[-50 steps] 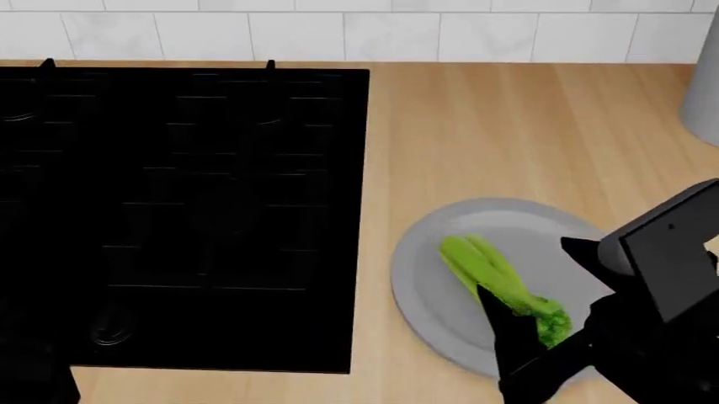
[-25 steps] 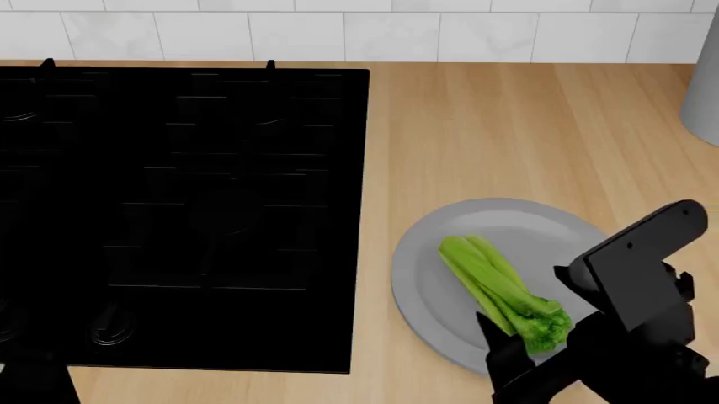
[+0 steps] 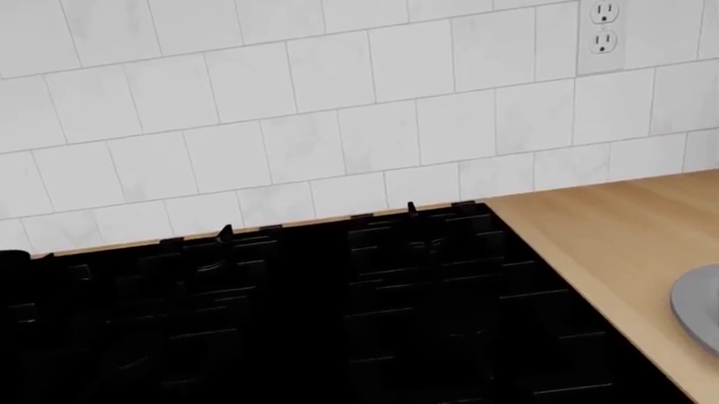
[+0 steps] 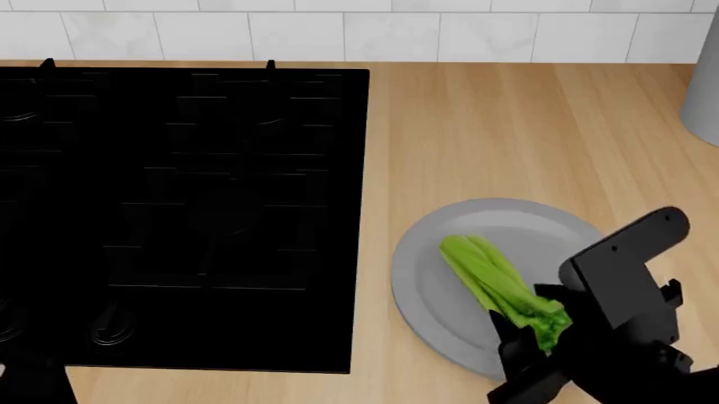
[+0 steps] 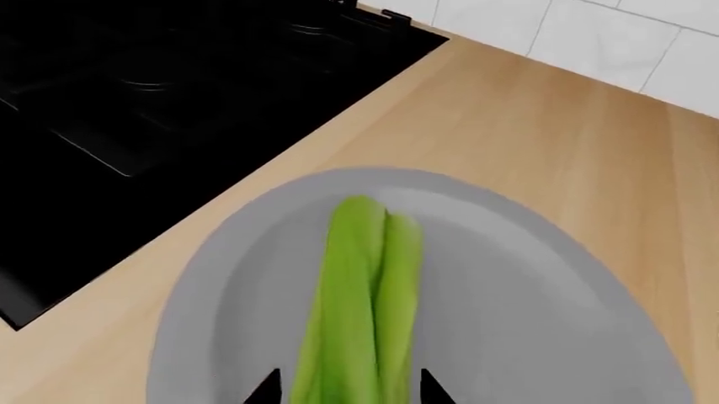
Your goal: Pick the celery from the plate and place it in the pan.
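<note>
Right gripper (image 4: 526,326): matte black, angular, blocky housing; two pointed fingertips (image 5: 265,385) spread, one on either side of the celery's leafy end (whether they touch the stalks cannot be told). Left gripper: only a dark part shows, at the bottom left corner of the head view.

Celery (image 4: 503,288): bright green bunch of long ribbed stalks, smooth and slightly glossy, ending in a paler ragged tuft next to the gripper. Lies flat on the plate, diagonal, blunt end pointing toward the cooktop and wall. In the right wrist view the celery (image 5: 359,303) reads as two parallel rounded stalks running down between the fingertips.

Plate (image 4: 433,252): round, shallow, plain light grey, no pattern, wider than the celery is long; rests on the counter just beside the cooktop's near right corner.

Counter (image 4: 506,135): pale wood, fine straight grain.

Cooktop (image 4: 180,210): flat black rectangle, faint grate lines and burner rings barely showing (the pan cannot be made out against it).

Wall (image 3: 337,109): white square tiles, faintly marbled, thin grout; white outlet (image 3: 604,25) above the counter.
</note>
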